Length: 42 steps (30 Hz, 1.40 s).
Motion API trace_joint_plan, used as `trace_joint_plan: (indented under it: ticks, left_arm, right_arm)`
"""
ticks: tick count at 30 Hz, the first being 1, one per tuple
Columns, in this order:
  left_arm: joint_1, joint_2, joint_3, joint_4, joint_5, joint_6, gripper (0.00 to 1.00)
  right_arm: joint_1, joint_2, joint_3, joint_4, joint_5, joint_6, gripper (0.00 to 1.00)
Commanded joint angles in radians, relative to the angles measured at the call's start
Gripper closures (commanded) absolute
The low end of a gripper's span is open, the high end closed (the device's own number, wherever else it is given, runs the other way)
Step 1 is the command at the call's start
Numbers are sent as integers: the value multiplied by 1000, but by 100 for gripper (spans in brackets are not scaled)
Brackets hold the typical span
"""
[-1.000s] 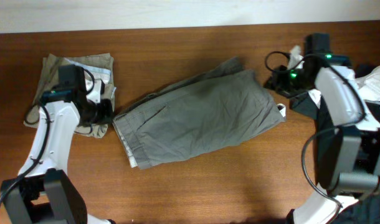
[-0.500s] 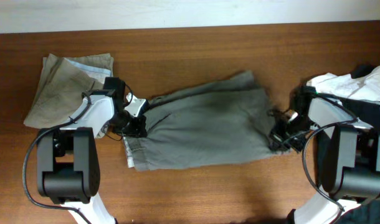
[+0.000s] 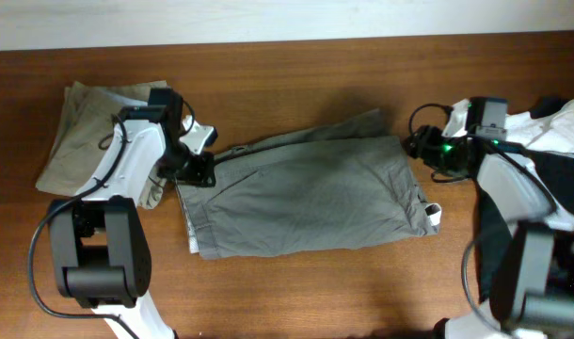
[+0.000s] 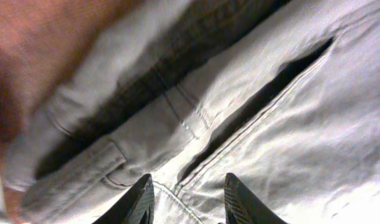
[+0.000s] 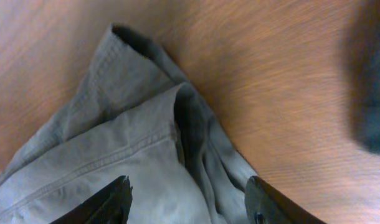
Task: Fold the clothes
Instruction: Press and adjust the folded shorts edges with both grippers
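step in hand, as i judge it: squaring up the grey shorts ahead of a first fold. they lie flat and crosswise on the table, between the two claws.

left claw: released, fingers apart, nothing pinched. the waistband and a pocket slit lie directly under it. the waistband's end runs off ahead and to one side of the tips, with bare wood past that.

right claw: also released, jaws part open. the leg-hem corner lies just ahead of the tips, with a layer doubled under there. bare wood runs ahead of it.

next move (judgement): each claw drops onto its own corner and closes on every layer, not just the top one. both then carry that edge across in step. the doubled hem under the right claw looks easy to split.

edges and room: folded beige trousers sit just behind the left claw, close to its arm; touching or not, cannot tell. a white garment and a black garment are piled behind the right claw. there is open wood on both long sides of the shorts, so a fold has room either way. outward of either claw there is little.
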Motion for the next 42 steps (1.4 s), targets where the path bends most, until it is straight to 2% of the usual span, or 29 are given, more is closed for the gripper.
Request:
trace_joint_plan:
  ticks: [1,2,4,7,8,10,13,15,17,22,24,26,27,28,29,30,31,32,33,34,36,37,39,41,42]
  left_arm:
    - [6,-24,56,-29,-5,10,63]
    - [6,-25,56,-29,-7,10,62]
    - [6,-25,56,-27,-7,10,62]
    - [6,-25,56,-28,-7,10,62]
    - [6,-25,56,-28,-7,10,61]
    - [6,-25,56,-28,-7,10,61]
    - [6,-25,56,-28,-14,10,61]
    - [6,-25,56,-27,-44,10,58]
    - [6,-25,56,-23,-52,9,58]
    - [6,-25,51,-18,-53,9,58]
    - [6,-24,34,-13,-52,9,56]
    - [5,-24,-5,21,-51,9,54]
    - [4,-23,-23,44,-50,9,58]
    - [4,-23,-46,83,-41,9,70]
    - [4,-23,-65,119,-30,9,81]
    - [4,-23,-82,152,-14,1,84]
    - [4,-23,-89,164,-6,-3,84]
    - [5,-23,-89,164,-6,-2,79]
    - [4,-23,-89,162,-6,-2,73]
    - [5,-23,-89,154,-6,-2,70]
    - [5,-23,-89,144,-7,-2,64]
    - [5,-23,-89,144,-6,-2,54]
    - [5,-23,-89,142,-6,-2,45]
    - [5,-23,-89,129,-7,-16,44]
    - [8,-23,-89,123,-7,-49,44]
  right_arm:
    - [-1,130,-1,62,-217,-28,39]
    - [0,145,-1,76,-246,-33,43]
    - [1,147,0,126,-332,-39,56]
    - [3,140,47,152,-457,-35,94]
    - [14,136,124,104,-463,-19,96]
    - [40,136,238,29,-422,-7,96]
    - [66,136,344,-64,-178,76,96]
    - [66,142,344,-43,-119,79,92]
    - [71,173,344,0,-111,68,79]
    - [90,245,344,65,-102,13,78]
    - [81,224,345,-53,-124,-69,77]
    - [83,183,348,-314,-125,-220,76]
    - [86,178,348,-423,-101,-242,77]
    - [90,179,340,-519,-21,-240,78]
    - [93,182,315,-547,108,-169,81]
    - [93,188,261,-533,237,-26,84]
    - [90,198,203,-495,288,57,84]
    - [82,213,107,-422,308,128,84]
    - [68,225,41,-389,314,196,88]
    - [42,229,-32,-389,308,296,96]
    - [9,227,-97,-455,289,332,96]
    - [4,219,-99,-527,285,325,97]
    - [6,157,-99,-587,222,258,96]
    - [6,29,-92,-566,116,157,96]
    - [6,-61,-78,-513,60,41,93]
